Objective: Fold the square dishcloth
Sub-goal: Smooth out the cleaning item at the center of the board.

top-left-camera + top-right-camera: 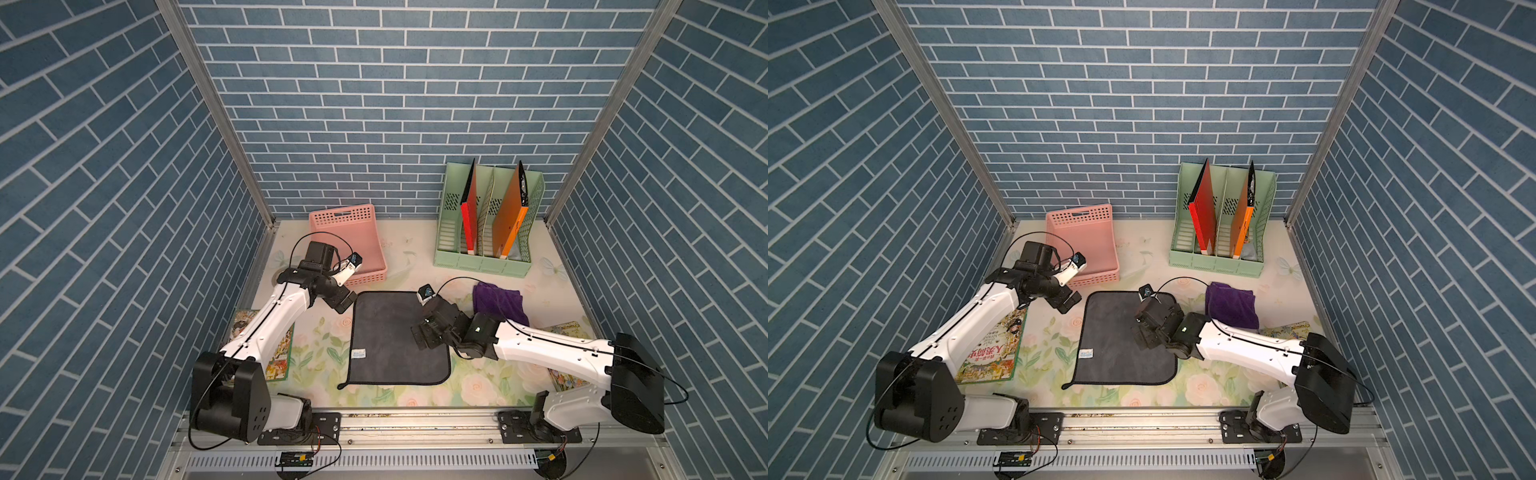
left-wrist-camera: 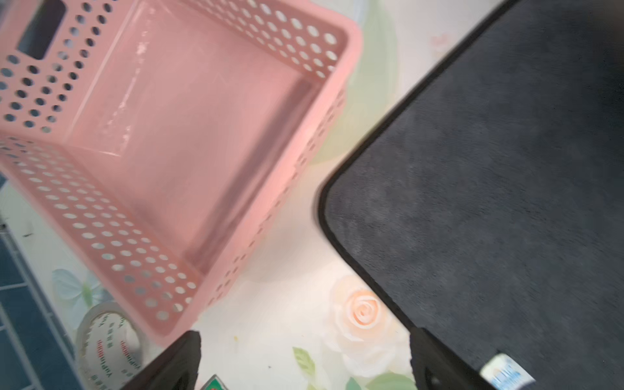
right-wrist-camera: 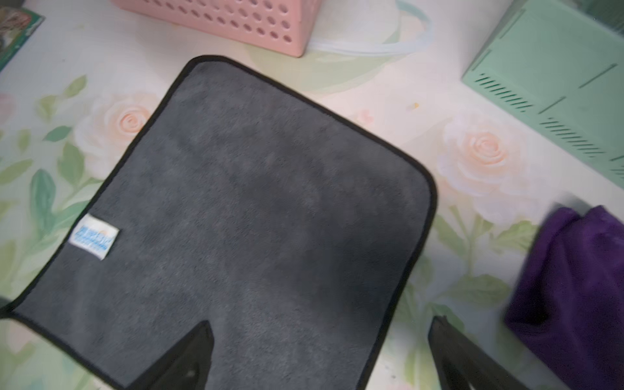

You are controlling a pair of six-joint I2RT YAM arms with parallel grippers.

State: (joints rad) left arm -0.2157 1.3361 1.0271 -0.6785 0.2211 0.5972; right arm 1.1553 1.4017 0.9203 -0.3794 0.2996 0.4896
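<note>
Dishcloth (image 1: 399, 338), grey, is lying flat mid-tabletop (image 1: 478, 386) in both top views. Your left jaws are hanging wide open just off its far left corner, and your right jaws are gaping empty, straddling its right edge. Only the left wrist view is clearly showing you a tape roll (image 2: 108, 341) beside the pink basket (image 2: 101, 229).
</note>
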